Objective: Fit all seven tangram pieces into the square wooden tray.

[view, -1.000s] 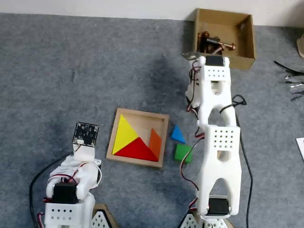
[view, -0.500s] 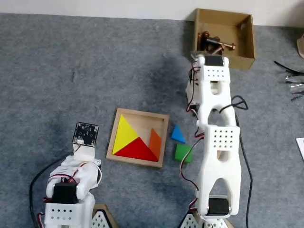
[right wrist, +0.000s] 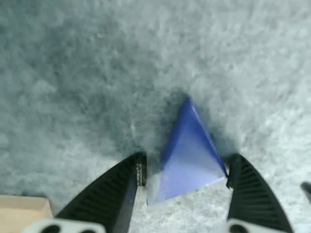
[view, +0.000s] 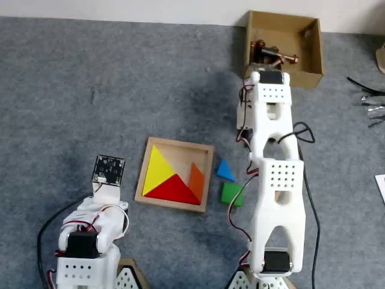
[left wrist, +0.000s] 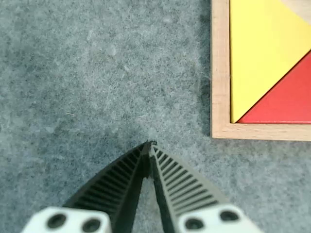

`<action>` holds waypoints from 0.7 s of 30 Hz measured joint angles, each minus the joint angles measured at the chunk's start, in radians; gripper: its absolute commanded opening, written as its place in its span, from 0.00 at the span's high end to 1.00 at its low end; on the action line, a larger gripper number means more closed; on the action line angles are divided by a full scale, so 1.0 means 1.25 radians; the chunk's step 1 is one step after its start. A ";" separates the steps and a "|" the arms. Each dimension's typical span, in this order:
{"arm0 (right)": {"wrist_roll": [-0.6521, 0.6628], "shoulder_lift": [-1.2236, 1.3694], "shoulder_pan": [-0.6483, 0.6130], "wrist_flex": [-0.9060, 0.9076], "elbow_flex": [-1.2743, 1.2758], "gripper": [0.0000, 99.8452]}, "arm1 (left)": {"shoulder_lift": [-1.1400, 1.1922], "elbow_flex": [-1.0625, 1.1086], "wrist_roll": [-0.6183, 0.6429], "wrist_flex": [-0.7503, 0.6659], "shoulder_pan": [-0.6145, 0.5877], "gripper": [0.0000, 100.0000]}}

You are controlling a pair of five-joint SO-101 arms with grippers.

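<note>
"Ranking by size, what comes first?" asks the student.

"The grey carpet (view: 90, 78) over the table," says the tutor. "Next is the white right arm (view: 277, 180), which reaches from the near edge toward a cardboard box (view: 317, 54) of copper-coloured metal parts (view: 271, 54). The left arm (view: 90, 235) sits folded at the near edge."

"And the tray?"

"The square wooden tray (view: 180, 155) lies between the arms, turned slightly off the table's edges. It holds three pieces. The yellow triangle (view: 156, 171) has its long edge along the rim on the left arm's side. The red triangle (view: 174, 189) has its long edge along the near rim. Both right-angle corners point to the tray's middle, and the two triangles meet along a short edge. The orange piece (view: 196, 180) runs lengthwise along the rim on the right arm's side."

"Which pieces lie outside?"

"Three, two of them on the carpet between tray and right arm. The green square (view: 230, 194) is just beside the arm. The blue triangle (view: 224, 170) lies just beyond it, its sharp tip pointing away from the arm bases."

"And the grippers?"

"The right gripper (right wrist: 186, 165) is spread, with one finger on either side of a purple triangle. The triangle's tip points out ahead of the fingers, and I cannot tell whether they touch it. The left gripper (left wrist: 149, 145) has its tips pressed together on nothing. It hangs over carpet just beside the tray's near corner."
</note>
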 measured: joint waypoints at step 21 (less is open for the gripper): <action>0.005 0.055 0.010 -0.025 -0.023 0.83 | 0.000 0.000 0.000 0.000 0.000 0.99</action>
